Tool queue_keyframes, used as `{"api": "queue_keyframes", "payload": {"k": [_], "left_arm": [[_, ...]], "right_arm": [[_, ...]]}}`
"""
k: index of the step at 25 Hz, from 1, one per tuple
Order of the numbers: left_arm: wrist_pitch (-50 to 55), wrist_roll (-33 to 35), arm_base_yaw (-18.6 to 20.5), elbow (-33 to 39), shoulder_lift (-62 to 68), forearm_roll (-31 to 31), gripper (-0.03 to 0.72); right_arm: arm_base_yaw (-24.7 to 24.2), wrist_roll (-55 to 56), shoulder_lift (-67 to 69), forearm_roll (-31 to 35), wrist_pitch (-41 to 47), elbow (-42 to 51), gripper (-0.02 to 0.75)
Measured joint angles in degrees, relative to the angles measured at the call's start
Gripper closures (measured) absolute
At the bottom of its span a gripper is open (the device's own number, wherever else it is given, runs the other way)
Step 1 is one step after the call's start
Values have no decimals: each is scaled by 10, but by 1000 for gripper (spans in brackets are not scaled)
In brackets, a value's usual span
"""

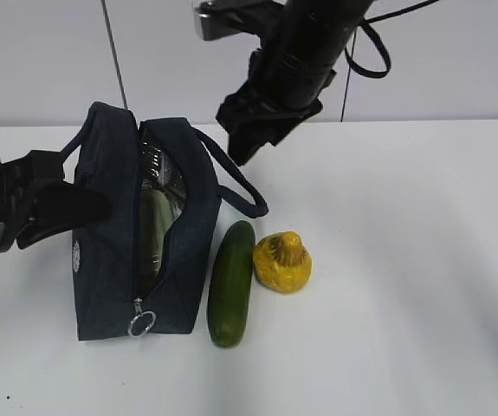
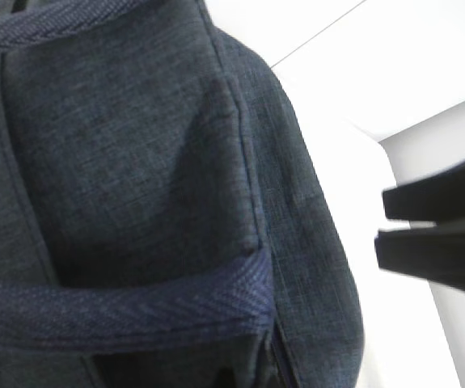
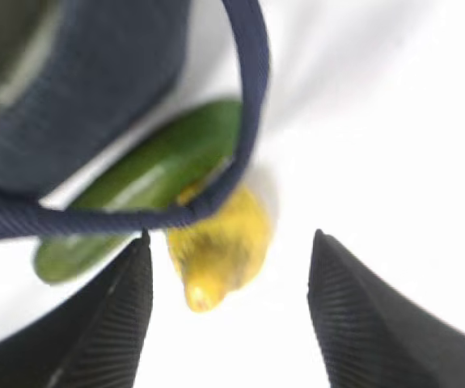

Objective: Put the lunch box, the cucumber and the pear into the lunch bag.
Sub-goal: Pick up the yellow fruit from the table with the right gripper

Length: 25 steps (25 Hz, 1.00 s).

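The navy lunch bag (image 1: 110, 260) stands on the table with its zipper open. The lunch box (image 1: 153, 232) sits inside it, its pale green lid showing through the opening. The dark green cucumber (image 1: 231, 284) lies just right of the bag, and the yellow pear (image 1: 281, 262) is right beside it. My left gripper (image 1: 80, 208) is shut at the bag's left side, holding nothing. My right gripper (image 1: 244, 147) hovers open above the bag's right handle (image 3: 252, 97), holding nothing, with the pear (image 3: 220, 242) and cucumber (image 3: 151, 178) below it.
White table (image 1: 404, 303) runs to the right and front of the fruit. A metal ring pull (image 1: 141, 325) hangs at the bag's near end. The right handle loop (image 1: 240, 186) droops over the table toward the cucumber's far tip. A wall stands behind the table.
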Motion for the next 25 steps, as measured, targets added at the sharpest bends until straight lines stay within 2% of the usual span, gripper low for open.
{"api": "queue_keyframes", "payload": {"k": [4, 8, 12, 18, 25], "left_arm": [[0, 0, 0, 0, 0, 0, 704], [0, 0, 0, 0, 0, 0, 704], [0, 0, 0, 0, 0, 0, 704], [0, 0, 0, 0, 0, 2, 704], [0, 0, 0, 0, 0, 13, 704]], "right_arm": [[0, 26, 0, -51, 39, 15, 290], [0, 31, 0, -56, 40, 42, 309], [0, 32, 0, -22, 40, 82, 311], [0, 32, 0, -11, 39, 152, 312], [0, 31, 0, 17, -26, 159, 314]]}}
